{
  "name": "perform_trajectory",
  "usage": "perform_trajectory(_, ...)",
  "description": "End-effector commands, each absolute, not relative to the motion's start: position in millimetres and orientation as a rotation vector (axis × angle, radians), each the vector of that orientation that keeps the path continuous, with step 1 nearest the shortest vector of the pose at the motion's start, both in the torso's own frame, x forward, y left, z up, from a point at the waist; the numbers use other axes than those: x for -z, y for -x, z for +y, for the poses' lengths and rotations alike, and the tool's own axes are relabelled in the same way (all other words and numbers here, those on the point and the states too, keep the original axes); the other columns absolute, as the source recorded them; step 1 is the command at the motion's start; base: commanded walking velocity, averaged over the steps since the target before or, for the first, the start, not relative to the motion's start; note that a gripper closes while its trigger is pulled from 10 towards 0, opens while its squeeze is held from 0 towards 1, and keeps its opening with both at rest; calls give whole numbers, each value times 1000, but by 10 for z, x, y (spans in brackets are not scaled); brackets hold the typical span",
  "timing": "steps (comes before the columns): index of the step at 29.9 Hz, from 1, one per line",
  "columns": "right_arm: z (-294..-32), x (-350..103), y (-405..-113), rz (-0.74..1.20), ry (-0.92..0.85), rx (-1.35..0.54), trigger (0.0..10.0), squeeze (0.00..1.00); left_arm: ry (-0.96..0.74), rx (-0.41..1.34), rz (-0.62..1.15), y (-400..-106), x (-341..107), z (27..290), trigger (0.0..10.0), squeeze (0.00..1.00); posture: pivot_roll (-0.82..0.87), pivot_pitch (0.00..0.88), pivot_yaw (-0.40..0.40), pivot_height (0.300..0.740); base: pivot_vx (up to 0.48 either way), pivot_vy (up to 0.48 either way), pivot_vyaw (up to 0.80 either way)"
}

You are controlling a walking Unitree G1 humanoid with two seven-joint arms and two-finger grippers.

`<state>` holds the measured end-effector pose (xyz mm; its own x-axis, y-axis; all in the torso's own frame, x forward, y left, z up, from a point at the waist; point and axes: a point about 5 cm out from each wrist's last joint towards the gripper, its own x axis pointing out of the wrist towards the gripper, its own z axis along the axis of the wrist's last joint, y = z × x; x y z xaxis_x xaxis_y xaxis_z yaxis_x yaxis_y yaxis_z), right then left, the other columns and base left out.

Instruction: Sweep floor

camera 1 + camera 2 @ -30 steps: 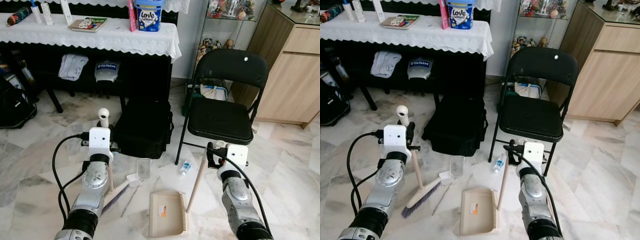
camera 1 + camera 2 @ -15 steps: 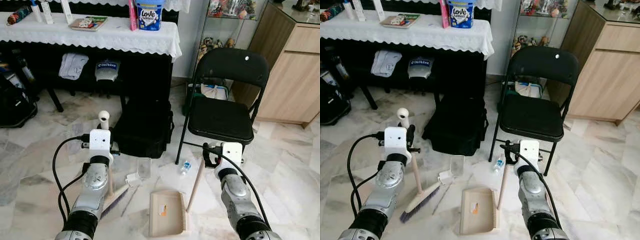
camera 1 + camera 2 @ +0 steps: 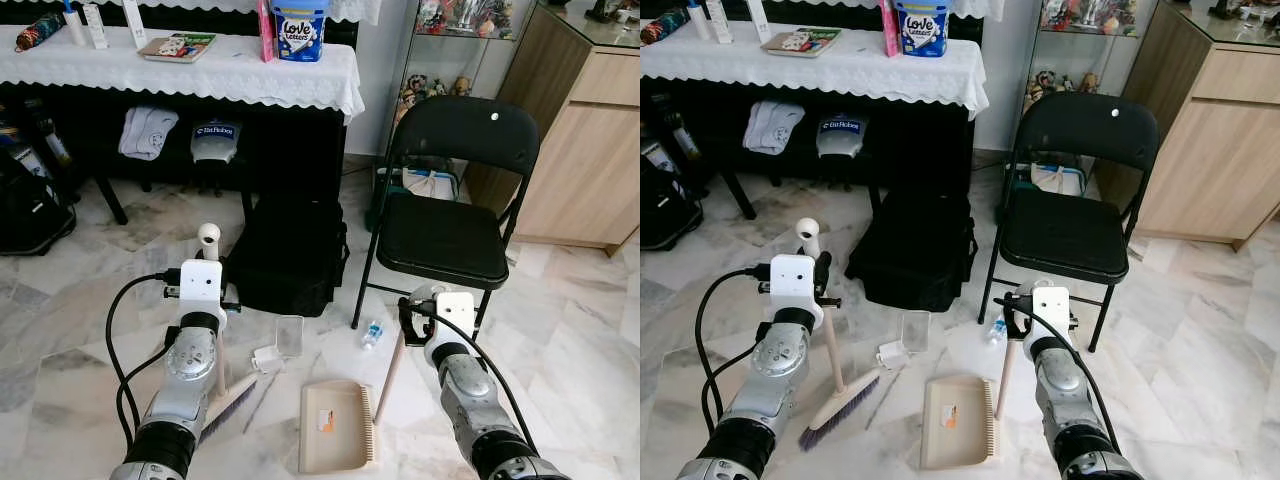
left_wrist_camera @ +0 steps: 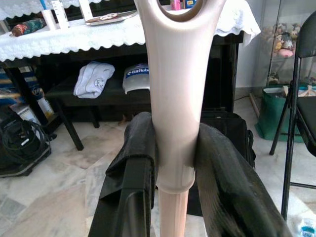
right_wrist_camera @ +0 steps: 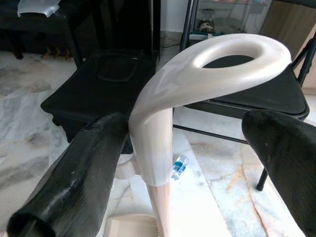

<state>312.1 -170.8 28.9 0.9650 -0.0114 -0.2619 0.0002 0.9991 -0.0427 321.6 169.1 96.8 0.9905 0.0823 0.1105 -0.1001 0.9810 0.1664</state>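
Left eye view: the left end effector gripped the broom, whose handle stood near upright. Against the earlier frames the brush head had barely moved.

Right eye view: the dustpan lay flat on the floor, its handle rising toward the chair.

Left wrist view: fingers clamped the handle.

Right wrist view: the right end effector was spread wide, one finger touching the dustpan handle.

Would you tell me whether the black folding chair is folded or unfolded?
Unfolded: the black folding chair stands on its legs with its seat level.
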Motion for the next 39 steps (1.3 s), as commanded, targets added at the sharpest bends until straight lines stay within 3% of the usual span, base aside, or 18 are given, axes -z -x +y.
perform_trajectory(1, -1714, -311, -3142, 257, 56, -1, 10000, 0, -187, -82, -150, -3229, -1080, 1700, 10000, 0, 26, 0, -13, 740, 0, 0, 0)
perform_trajectory(23, -1783, -376, -3214, 250, 93, -72, 10000, 0, -202, -70, -131, -3126, -1046, 1707, 10000, 0, 45, 0, 0, 740, 0, 0, 0)
perform_trajectory(24, -1764, -380, -3219, 249, 101, -88, 0, 0, -204, -68, -129, -3118, -1046, 1707, 10000, 0, 47, 0, -1, 740, 0, 0, 0)
perform_trajectory(39, -1801, -313, -3173, 284, 130, -81, 0, 0, -201, -56, -120, -3097, -1052, 1684, 10000, 0, 56, 0, 3, 740, 0, 0, 0)
